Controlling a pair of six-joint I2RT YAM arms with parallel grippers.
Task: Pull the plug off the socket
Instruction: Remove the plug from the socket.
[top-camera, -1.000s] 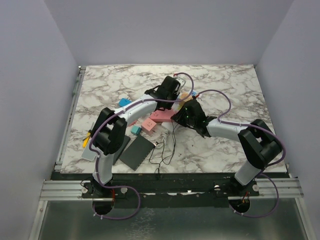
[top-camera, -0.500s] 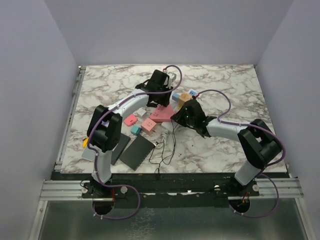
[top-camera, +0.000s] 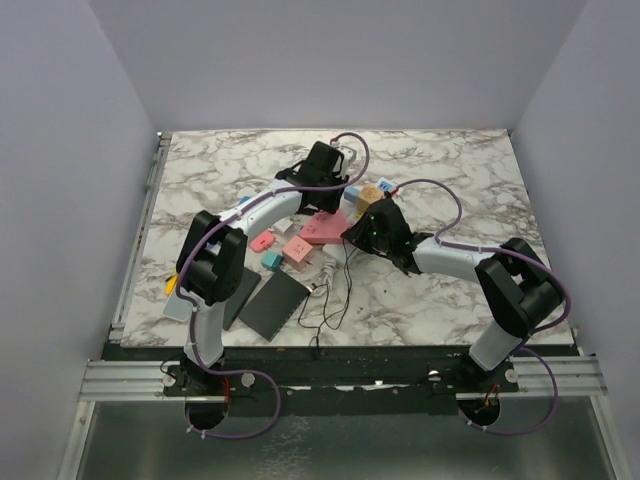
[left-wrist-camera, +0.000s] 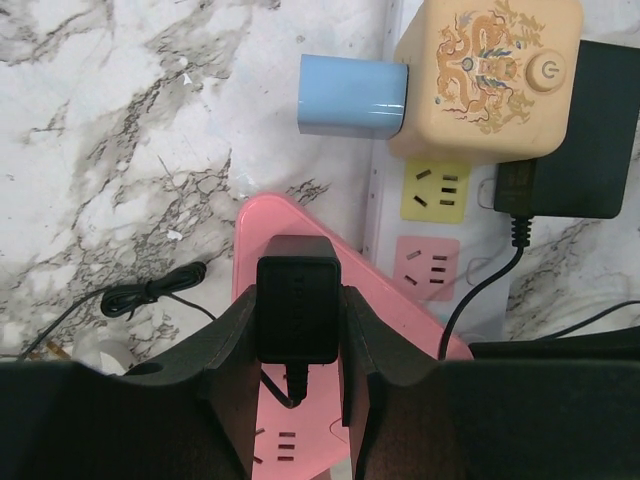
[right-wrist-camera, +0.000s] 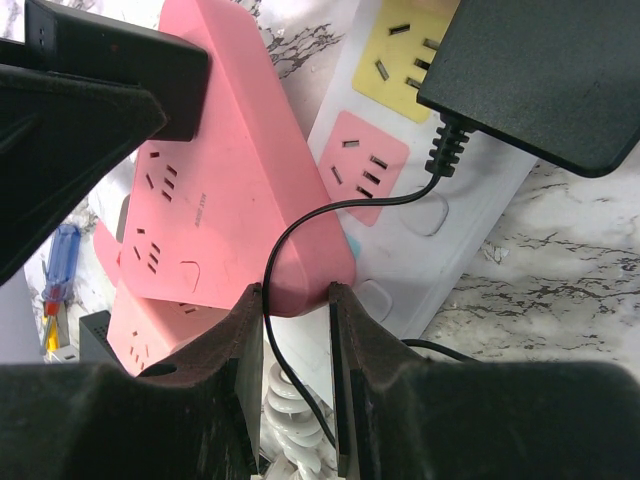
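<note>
Marble desk (top-camera: 450, 170), lavender walls. Left gripper (left-wrist-camera: 297, 322) is clenched on a black plug (left-wrist-camera: 297, 300) at one end of the pink power strip (right-wrist-camera: 220, 170); whether it is seated or free, cannot tell. Right gripper (right-wrist-camera: 297, 300) clamps the strip's other end. Mid-desk, the pink strip overlaps the white socket (right-wrist-camera: 470, 200), which bears a black adapter (right-wrist-camera: 550, 70) and a beige cube (left-wrist-camera: 487, 75) with a dragon drawing and power symbol. The pink strip's print is unreadable.

The pink strip (right-wrist-camera: 230, 190) lies partly across the socket (right-wrist-camera: 470, 195), the plug (left-wrist-camera: 297, 310) seemingly above it.
</note>
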